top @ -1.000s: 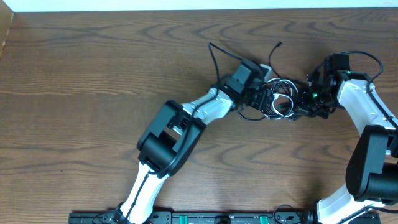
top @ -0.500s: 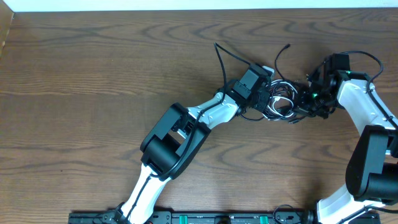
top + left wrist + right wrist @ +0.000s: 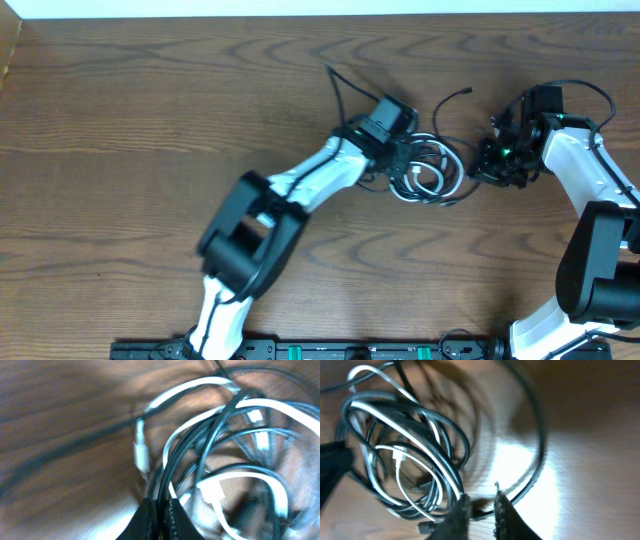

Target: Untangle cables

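Finds the left gripper (image 3: 159, 512) now pinched fully shut on a few strands of the black cable (image 3: 167, 472), right at the edge of the knot. Shows the whole knot, black cable and white cable (image 3: 200, 382) wound together in 1 coil, dragged away from the right gripper (image 3: 481, 507): touching it half a second back, now lying near it on the table (image 3: 150, 150), on the side toward the left arm, with a black strand still running between. Catches the right gripper easing from shut to a narrow gap, 1 black strand curving up to its tips; cannot tell whether that strand is pinched there or merely lies against them. Leaves the 2 cables as interlaced as before, only shifted. Suggests a tug that carries the knot along rather than opening it, and calls for a firm hold at the right gripper before any further pull.
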